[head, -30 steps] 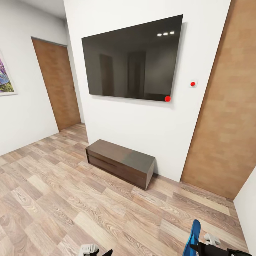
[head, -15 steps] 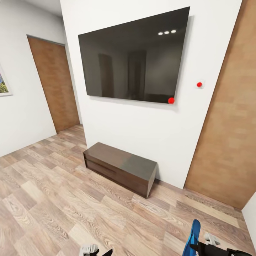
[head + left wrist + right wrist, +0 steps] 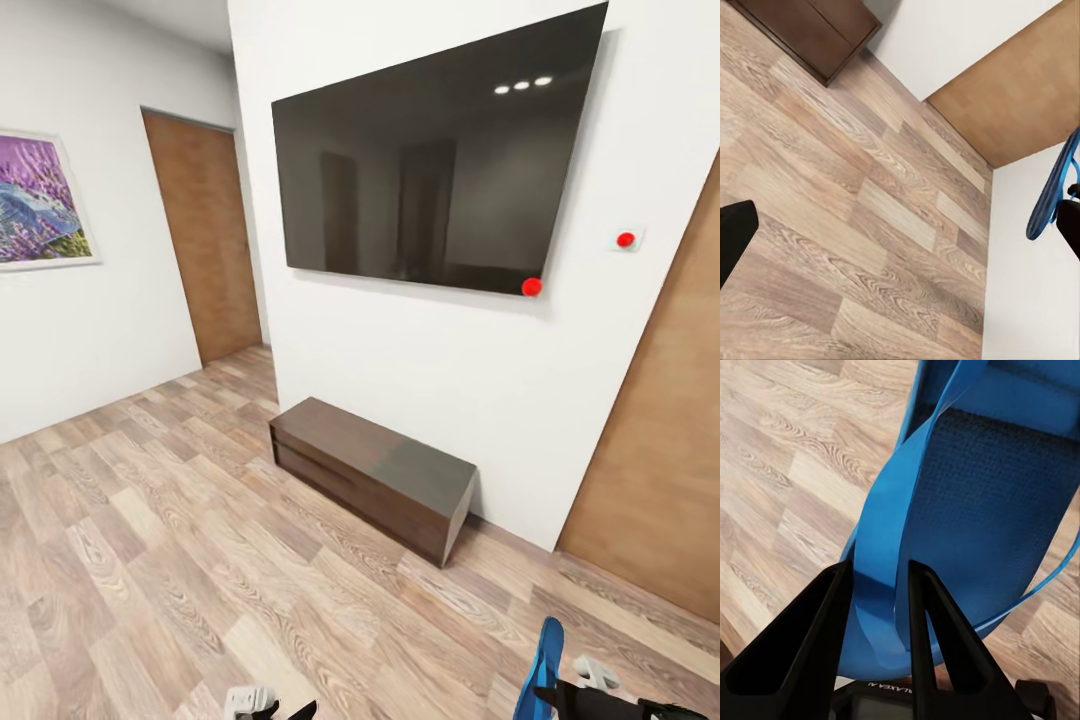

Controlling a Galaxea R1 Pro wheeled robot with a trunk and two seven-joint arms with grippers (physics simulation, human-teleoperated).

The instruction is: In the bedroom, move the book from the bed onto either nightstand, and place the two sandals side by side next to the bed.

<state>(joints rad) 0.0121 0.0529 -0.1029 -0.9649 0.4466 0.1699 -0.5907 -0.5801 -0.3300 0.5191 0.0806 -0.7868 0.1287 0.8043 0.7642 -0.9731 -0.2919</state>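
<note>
Transit condition: I am driving the base with the right gripper (image 3: 877, 585) clamped on the strap of one blue sandal (image 3: 975, 502), its two dark fingers (image 3: 810, 637) pinching the strap between them, so the shoe hangs on edge from the grip, not lying flat. In the head view that sandal stands upright just above the right gripper, its sole turned edge-on toward the camera. I judge this hold suits carrying only; the sandal will need turning sole-down before it is set on the floor. The left gripper (image 3: 262, 705) sits low at the frame's bottom edge, and I cannot tell whether it is wide or narrow; nothing visible is in it. Ahead of both grippers, well apart from them, a long dark-brown bench cabinet (image 3: 375, 475) stands against the white wall under a black wall screen (image 3: 430, 170). Wood-plank floor (image 3: 150, 560) lies between the grippers and the cabinet. My assessment: the carried sandal is in hand mid-delivery, placement not yet begun.
</note>
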